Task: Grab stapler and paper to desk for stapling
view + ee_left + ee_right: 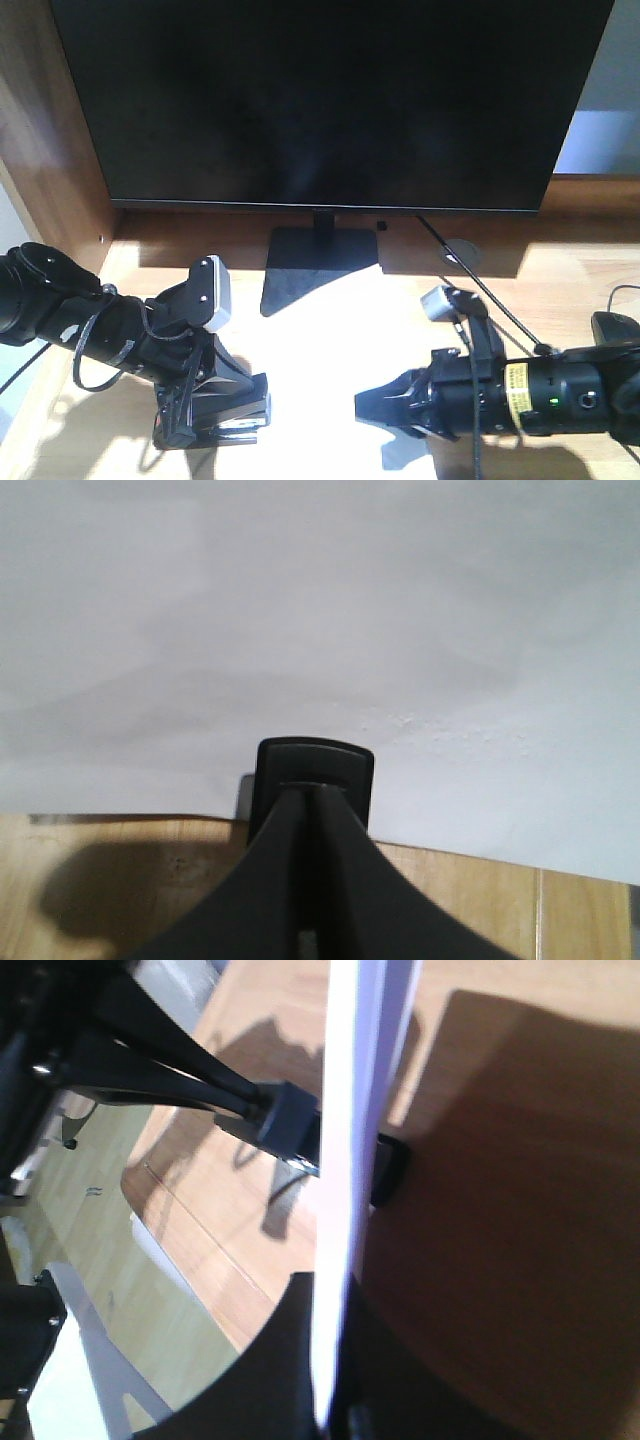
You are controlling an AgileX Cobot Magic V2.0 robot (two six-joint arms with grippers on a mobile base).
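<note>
Far left, left gripper (212, 415) sits low on the desk (60, 430), fingers pressed onto the black stapler (240, 425); stapler nose meets the edge of the paper (320, 600), though glare washes the sheet out in the front view; monitor stand (320, 265) just behind, monitor (330, 100) looming over both arms; right gripper (325, 1405) pinching the paper, seen edge-on; cable (485, 295) crosses behind the right arm; mouse (615, 328) far right.

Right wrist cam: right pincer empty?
No, the paper runs edge-on, clamped inside the right pincer.
</note>
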